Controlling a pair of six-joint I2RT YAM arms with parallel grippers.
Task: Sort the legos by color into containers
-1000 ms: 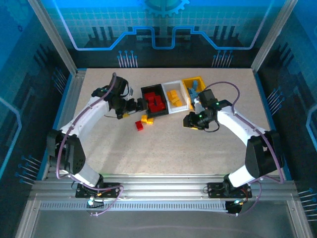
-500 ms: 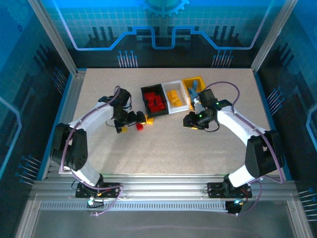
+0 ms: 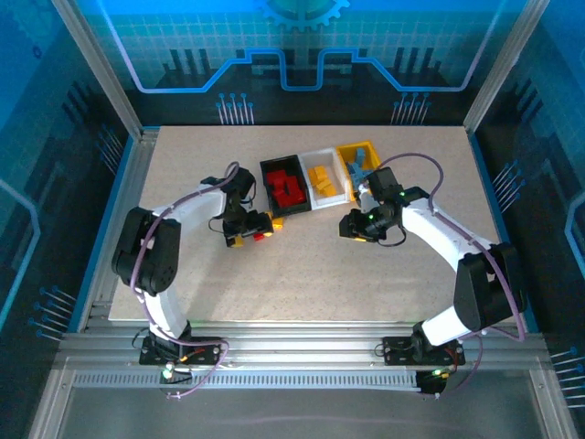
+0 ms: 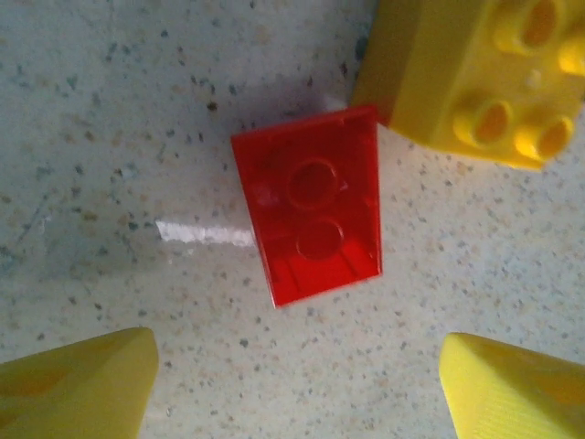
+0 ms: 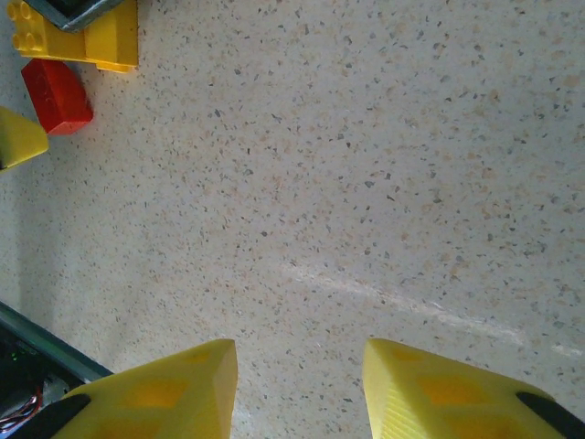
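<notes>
my left jaws stand wide apart, holding nothing, their yellow tips (image 4: 78,384) flanking a red brick (image 4: 311,215) on the speckled counter (image 4: 110,110), just beside a yellow brick (image 4: 466,73). my right jaws, narrower, are empty too. behind sit a black bin (image 3: 267,187), white bin (image 3: 320,156) and yellow bin (image 3: 358,145). my left arm (image 3: 183,206) and right arm (image 3: 434,227) bend inward.

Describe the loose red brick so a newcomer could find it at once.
Start at the black bin, leftmost of three at the table's far side. Just in front of its near-left corner, the left hand hovers over a red brick lying loose. Unlike the studded yellow brick beside it, it is wedge-shaped.
</notes>
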